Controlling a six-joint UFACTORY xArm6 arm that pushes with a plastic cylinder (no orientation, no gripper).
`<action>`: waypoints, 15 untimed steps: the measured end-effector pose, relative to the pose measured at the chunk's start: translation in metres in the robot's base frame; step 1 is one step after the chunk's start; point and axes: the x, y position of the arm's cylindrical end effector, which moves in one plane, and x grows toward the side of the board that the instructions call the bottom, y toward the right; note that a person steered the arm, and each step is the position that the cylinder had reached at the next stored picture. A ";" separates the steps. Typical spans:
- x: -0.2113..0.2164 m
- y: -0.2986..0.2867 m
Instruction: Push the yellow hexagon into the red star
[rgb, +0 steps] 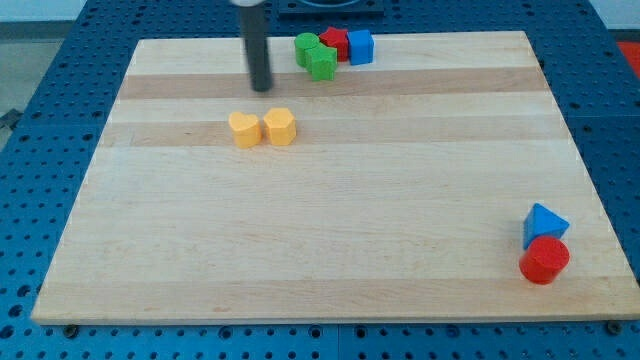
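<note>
The yellow hexagon (281, 127) sits on the wooden board in the upper left part of the view, close beside a yellow heart (243, 130) on its left. The red star (333, 41) lies at the board's top edge, partly hidden behind two green blocks. My tip (260, 88) stands above the two yellow blocks, a little up and left of the hexagon, apart from both. The star is up and right of the hexagon.
Two green blocks (316, 55) touch the red star on its left and lower side. A blue cube (360, 46) is on the star's right. A blue triangle (543, 223) and a red cylinder (544, 260) sit near the board's lower right edge.
</note>
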 end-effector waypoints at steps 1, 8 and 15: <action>0.019 -0.067; 0.084 0.113; 0.066 0.212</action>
